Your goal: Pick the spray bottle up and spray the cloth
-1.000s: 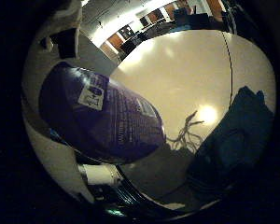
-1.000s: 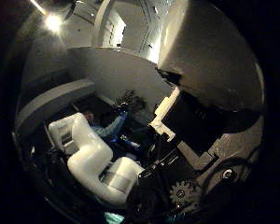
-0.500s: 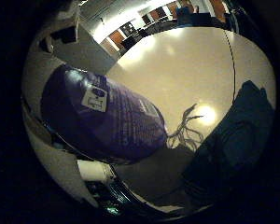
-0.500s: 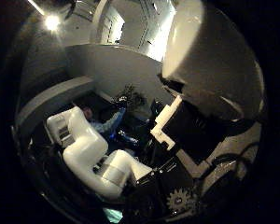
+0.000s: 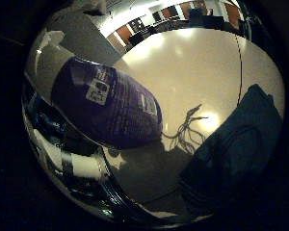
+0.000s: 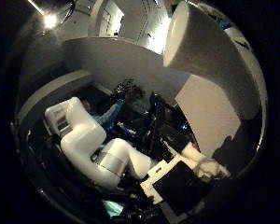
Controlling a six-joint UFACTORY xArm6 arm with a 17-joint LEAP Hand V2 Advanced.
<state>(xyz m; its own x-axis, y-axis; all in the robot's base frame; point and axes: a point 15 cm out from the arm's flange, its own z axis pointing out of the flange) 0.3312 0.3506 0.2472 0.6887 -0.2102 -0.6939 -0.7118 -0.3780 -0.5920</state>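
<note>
The spray bottle (image 5: 111, 108), white with a purple label, fills much of the little finger side view and lies close against my palm, held off the table. Its white upper part (image 6: 200, 51) looms large in the thumb side view. My right hand (image 6: 177, 186) shows as black and white finger parts curled beside the bottle, and another white finger part (image 5: 82, 166) sits under the label. The dark blue cloth (image 5: 236, 144) lies crumpled on the pale table (image 5: 192, 62), off to the side of the bottle and below it.
The bottle and hand cast a shadow on the table between bottle and cloth. My white arm (image 6: 93, 144) stretches back in the thumb side view. Chairs and dark furniture (image 5: 202, 12) stand beyond the table's far edge.
Both views have swung, so the hand has turned with the bottle in it. The bottle stays against the palm, and the cloth now takes up more of the view.
</note>
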